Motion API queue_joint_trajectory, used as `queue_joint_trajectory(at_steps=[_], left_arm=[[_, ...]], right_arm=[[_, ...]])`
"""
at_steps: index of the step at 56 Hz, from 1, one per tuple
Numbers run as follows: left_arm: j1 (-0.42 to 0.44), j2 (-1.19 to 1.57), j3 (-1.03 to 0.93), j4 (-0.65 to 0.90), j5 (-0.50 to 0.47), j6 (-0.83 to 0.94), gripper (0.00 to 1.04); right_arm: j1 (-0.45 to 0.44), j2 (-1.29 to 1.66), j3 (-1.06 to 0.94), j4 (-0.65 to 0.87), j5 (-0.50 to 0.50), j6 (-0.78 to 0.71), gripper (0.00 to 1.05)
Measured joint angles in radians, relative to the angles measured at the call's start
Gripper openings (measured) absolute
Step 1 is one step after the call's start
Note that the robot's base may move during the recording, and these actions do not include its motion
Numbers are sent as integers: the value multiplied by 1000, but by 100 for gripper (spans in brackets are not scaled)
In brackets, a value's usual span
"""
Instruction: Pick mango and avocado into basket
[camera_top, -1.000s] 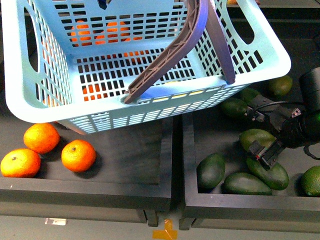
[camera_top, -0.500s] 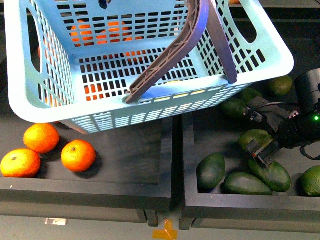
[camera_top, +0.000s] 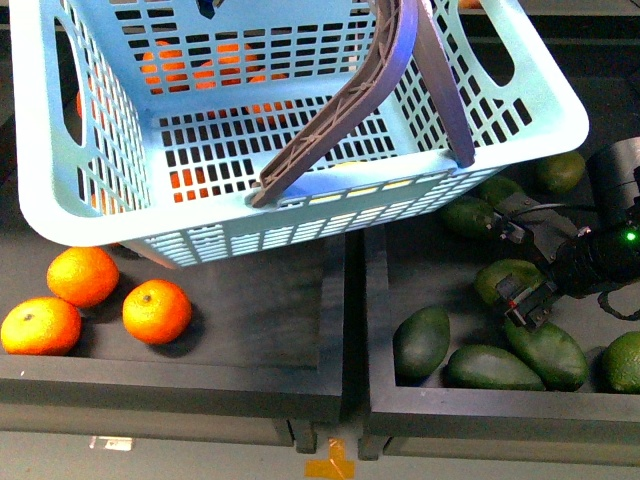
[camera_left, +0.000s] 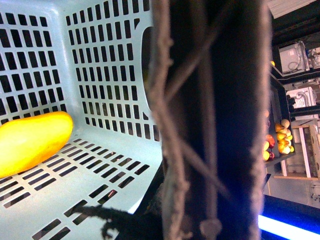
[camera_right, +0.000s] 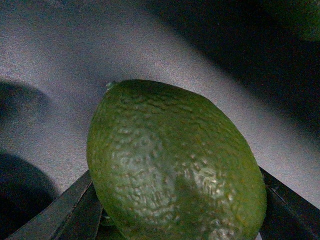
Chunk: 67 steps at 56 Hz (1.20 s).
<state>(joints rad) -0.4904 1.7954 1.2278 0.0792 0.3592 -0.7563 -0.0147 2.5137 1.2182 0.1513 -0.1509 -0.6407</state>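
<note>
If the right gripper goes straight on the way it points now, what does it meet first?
The dark green, pebbly, egg-shaped avocado, which lies directly ahead of the right gripper, between its fingers.

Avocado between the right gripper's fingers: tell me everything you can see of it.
The dark green, egg-shaped avocado has pebbled, slightly glossy skin and a small stem nub at one end. It lies on its side on the floor of a black crate, among other avocados. The right gripper straddles it, one dark finger at each flank; whether they press it cannot be told.
</note>
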Motion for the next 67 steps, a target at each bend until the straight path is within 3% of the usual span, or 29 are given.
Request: queue_joint_trajectory(at_steps=[18, 32, 43, 55, 67], left_arm=[[0, 0, 0, 0, 0, 0, 5], [0, 0, 0, 0, 0, 0, 5], [0, 0, 0, 0, 0, 0, 5], [0, 0, 0, 0, 0, 0, 5], [0, 0, 0, 0, -1, 0, 5]], right_arm=[[-41, -53, -83, 97, -66, 56, 72], [-167, -267, -208, 175, -126, 80, 72], [-269, -604, -378, 239, -255, 202, 72], [-248, -847, -447, 266, -290, 330, 72], [-140, -990, -454, 293, -230, 469, 72]])
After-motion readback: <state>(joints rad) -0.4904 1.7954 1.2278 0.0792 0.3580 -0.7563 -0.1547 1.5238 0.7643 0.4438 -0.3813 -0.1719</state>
